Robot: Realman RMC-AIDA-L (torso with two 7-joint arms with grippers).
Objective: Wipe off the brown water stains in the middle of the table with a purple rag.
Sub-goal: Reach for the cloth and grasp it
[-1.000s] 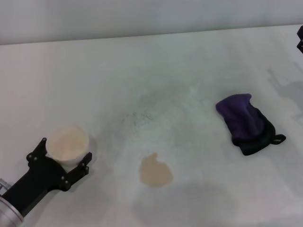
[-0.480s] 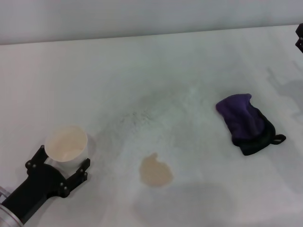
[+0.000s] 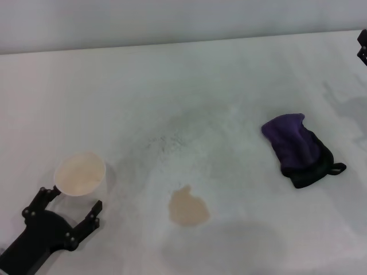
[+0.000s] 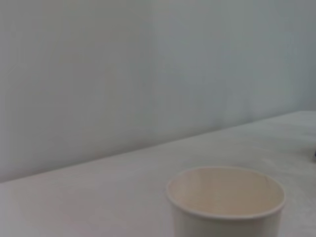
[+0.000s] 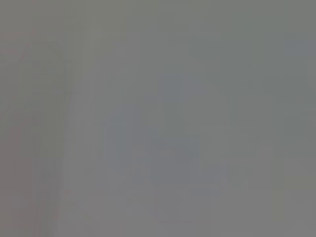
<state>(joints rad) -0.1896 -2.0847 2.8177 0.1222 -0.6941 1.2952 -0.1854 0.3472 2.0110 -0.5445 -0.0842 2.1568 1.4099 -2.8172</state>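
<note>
The brown water stain (image 3: pixel 187 207) is a small tan blotch on the white table (image 3: pixel 172 86), near the front middle. The purple rag (image 3: pixel 298 146), bunched with a black edge and loop, lies to the right of the stain, untouched. My left gripper (image 3: pixel 70 199) is open and empty at the near left, just in front of a white cup (image 3: pixel 80 173), with its fingertips apart from the cup. Only a black bit of my right gripper (image 3: pixel 362 47) shows at the far right edge, well away from the rag.
The white cup with a tan inside stands upright on the table at the left; it also shows in the left wrist view (image 4: pixel 227 197). A pale wall runs behind the table. The right wrist view shows only plain grey.
My left gripper has drawn back toward the near left corner, away from the cup, which stays standing on the table. The rag, the stain and the right arm have not moved.
</note>
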